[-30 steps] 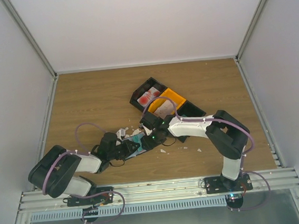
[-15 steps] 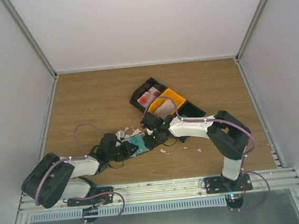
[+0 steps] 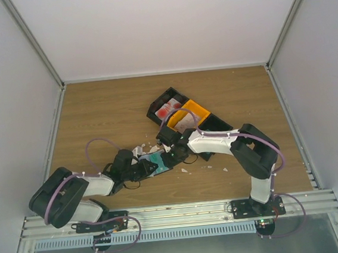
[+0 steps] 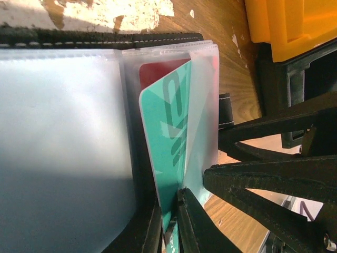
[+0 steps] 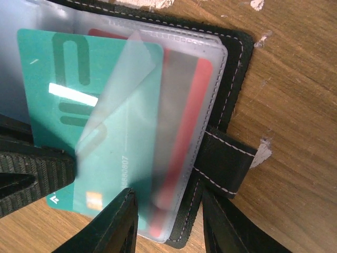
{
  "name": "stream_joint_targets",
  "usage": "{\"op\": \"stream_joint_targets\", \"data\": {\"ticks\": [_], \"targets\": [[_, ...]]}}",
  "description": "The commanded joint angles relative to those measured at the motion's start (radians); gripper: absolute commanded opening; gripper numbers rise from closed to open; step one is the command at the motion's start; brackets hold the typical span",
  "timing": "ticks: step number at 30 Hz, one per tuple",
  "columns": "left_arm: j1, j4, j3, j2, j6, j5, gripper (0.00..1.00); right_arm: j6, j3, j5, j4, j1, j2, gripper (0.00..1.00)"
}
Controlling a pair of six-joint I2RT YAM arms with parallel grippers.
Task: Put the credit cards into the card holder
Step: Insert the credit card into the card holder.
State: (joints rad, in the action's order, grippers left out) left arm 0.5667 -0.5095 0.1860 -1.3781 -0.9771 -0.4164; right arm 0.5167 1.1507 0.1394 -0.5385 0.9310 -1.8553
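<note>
Midway into the card holder (image 5: 238, 58), a teal card (image 5: 68, 105) is pinched at its lower edge by the closed left hand (image 4: 171, 211), its upper part tucked under a clear sleeve (image 5: 181, 68) beside a red card (image 5: 184, 137) already seated. The right hand (image 5: 167, 200) straddles the sleeve's lower edge beside the holder's clasp tab (image 5: 226, 158) with fingers partly closed. Trouble looks likeliest at the sleeve's lifted flap: a skewed push could fold it under or send the card between pockets, and with the holder unpinned it may simply skate across the smooth wood-grain tabletop (image 3: 96, 115). What look like more cards wait in the black and orange bins (image 3: 215, 122) just behind, near torn paper scraps (image 3: 139, 149); plain white walls (image 3: 159, 26) enclose the cell on three sides.
</note>
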Motion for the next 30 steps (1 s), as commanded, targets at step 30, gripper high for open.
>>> {"op": "stream_joint_targets", "data": {"ticks": [30], "targets": [[0.015,0.349,0.109,0.064,0.118,0.066,0.10,0.046,-0.062,0.061,0.081,-0.044,0.045,0.44]]}}
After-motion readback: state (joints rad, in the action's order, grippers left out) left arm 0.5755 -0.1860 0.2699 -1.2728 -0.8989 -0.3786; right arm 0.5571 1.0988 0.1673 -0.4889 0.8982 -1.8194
